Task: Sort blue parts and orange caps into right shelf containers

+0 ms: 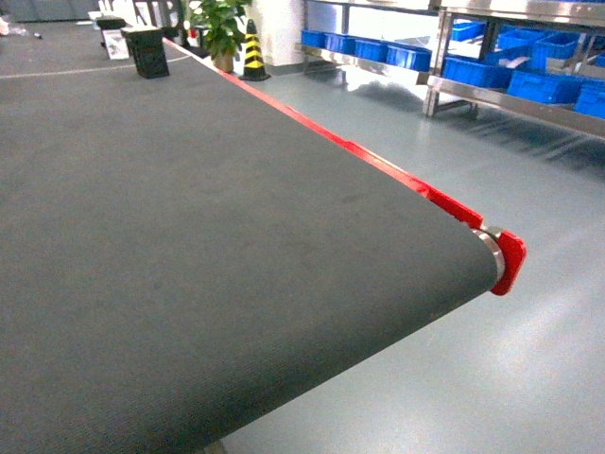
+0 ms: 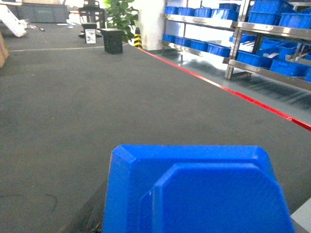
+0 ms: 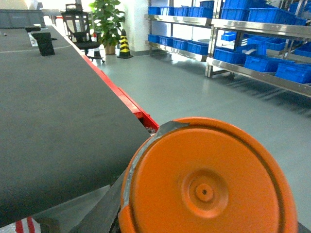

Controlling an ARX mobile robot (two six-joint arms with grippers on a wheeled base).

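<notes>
A blue part (image 2: 194,194) fills the bottom of the left wrist view, held just in front of the camera above the dark belt; my left gripper is shut on it, with only a dark finger (image 2: 90,221) showing at its left edge. An orange cap (image 3: 206,182) fills the bottom of the right wrist view, flat face toward the camera, with my right gripper shut on it and a grey finger (image 3: 95,211) beside it. The steel shelf (image 1: 515,102) with blue containers (image 1: 544,87) stands far right across the floor. Neither gripper shows in the head view.
The dark conveyor belt (image 1: 189,236) has a red side rail (image 1: 378,165) and a red end cap (image 1: 509,260). A black crate (image 1: 146,49), a potted plant (image 1: 222,28) and a striped cone (image 1: 252,52) stand at the far end. Grey floor (image 1: 454,189) separates belt and shelf.
</notes>
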